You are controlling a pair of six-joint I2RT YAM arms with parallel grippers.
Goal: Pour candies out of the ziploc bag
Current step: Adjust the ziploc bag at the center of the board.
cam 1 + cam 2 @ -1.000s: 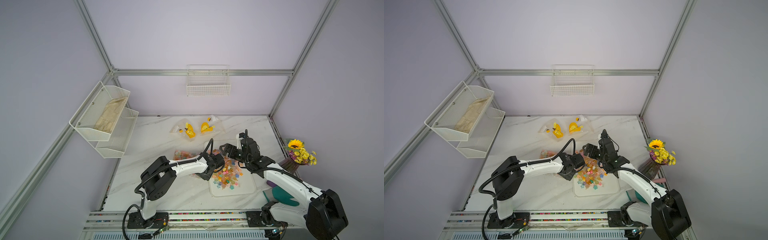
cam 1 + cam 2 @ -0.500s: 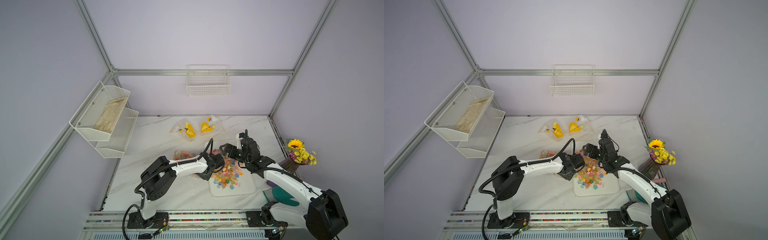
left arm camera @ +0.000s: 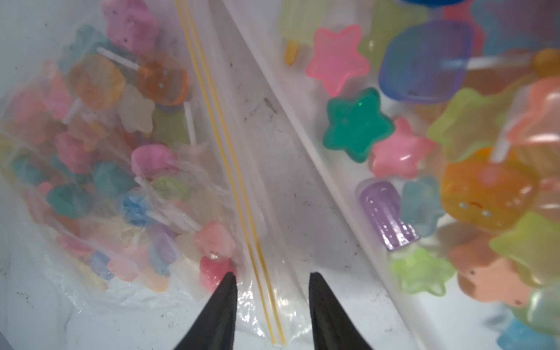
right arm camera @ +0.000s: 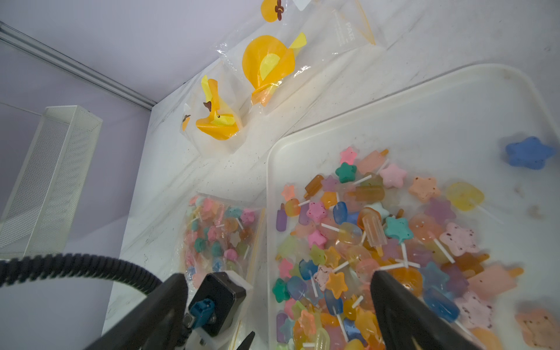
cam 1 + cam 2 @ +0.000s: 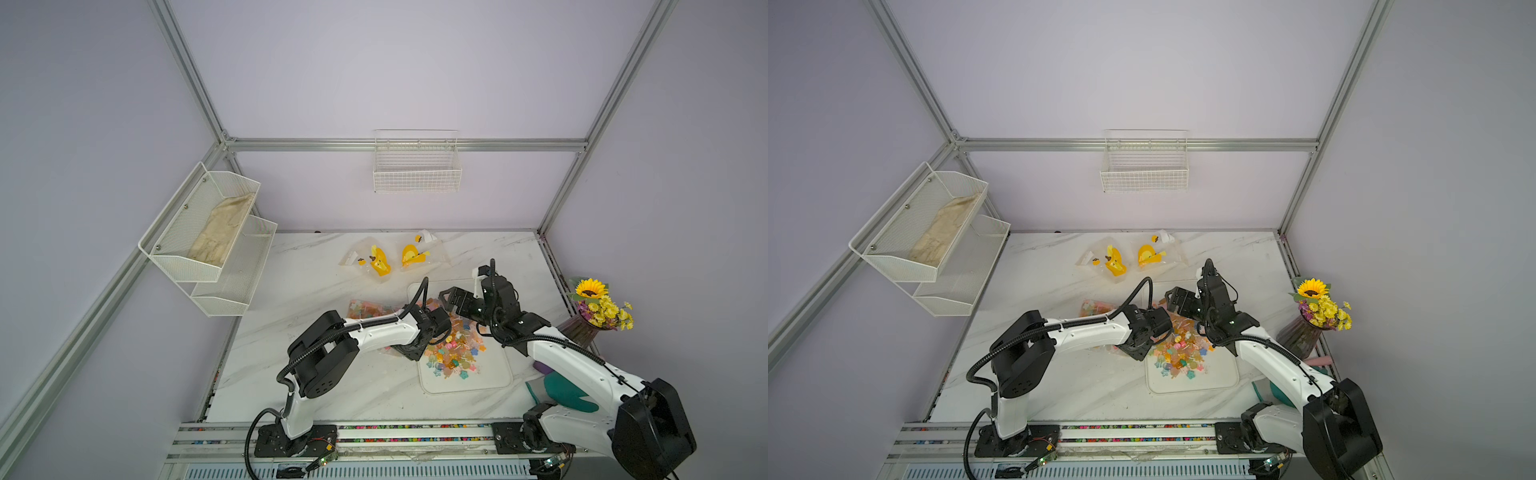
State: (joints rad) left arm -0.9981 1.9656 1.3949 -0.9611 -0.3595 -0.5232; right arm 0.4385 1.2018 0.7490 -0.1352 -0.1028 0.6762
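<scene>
I work on a white marbled desk point(image 5: 307, 286) boxed in by lilac walls and an aluminium frame. A wire basket point(image 5: 417, 166) hangs on the far wall, and a two-tier mesh shelf point(image 5: 232, 282) with a cloth point(image 5: 220, 232) in its upper tier hangs on the left one. Flowers point(image 5: 598, 307) stand at the right edge, and two clear packets with yellow prints point(image 5: 380, 264) lie at the far side. A white tray point(image 5: 465, 386) sits right of centre with a heap of candies point(image 5: 453, 349) on its left part. More candies are inside the bag point(image 4: 218, 236), which lies flat on the desk just left of the tray. Its zip edge runs far-to-near along the tray's left rim, so the mouth faces right. The bag's long axis seems to run the same way, though my left arm hides much of it. My left pincer point(image 3: 271, 275) is partly spread, its tips either side of the zip strip, not pinching. My right pincer point(image 4: 277, 274) is spread wide above the heap, holding nothing.
</scene>
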